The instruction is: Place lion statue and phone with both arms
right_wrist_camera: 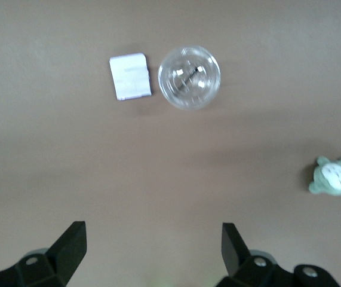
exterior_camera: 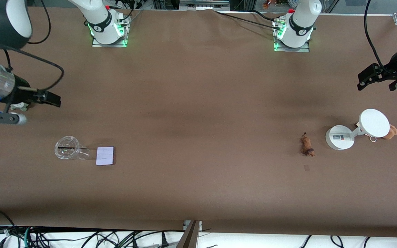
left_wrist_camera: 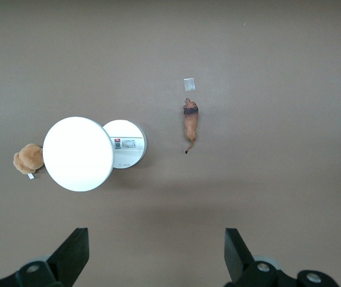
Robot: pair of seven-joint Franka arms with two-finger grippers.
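The lion statue [exterior_camera: 307, 145], a small orange-brown figurine, lies on the table toward the left arm's end, beside the white stand. It also shows in the left wrist view [left_wrist_camera: 190, 122]. The phone [exterior_camera: 105, 155], a flat pale rectangle, lies toward the right arm's end beside a clear cup. It also shows in the right wrist view [right_wrist_camera: 130, 76]. My left gripper [exterior_camera: 365, 81] is open and empty, up over bare table; its wrist view [left_wrist_camera: 157, 239] shows only table between the fingers. My right gripper [exterior_camera: 48, 98] is open and empty over bare table, as its wrist view [right_wrist_camera: 153, 236] shows.
A white stand [exterior_camera: 339, 138] with a round disc top [left_wrist_camera: 77, 153] stands beside the lion. A tan plush [exterior_camera: 390, 132] sits against it. A clear cup [exterior_camera: 68, 148] stands by the phone. A grey-green plush [right_wrist_camera: 334, 177] lies near the right gripper. A small grey patch [exterior_camera: 306, 167] marks the table.
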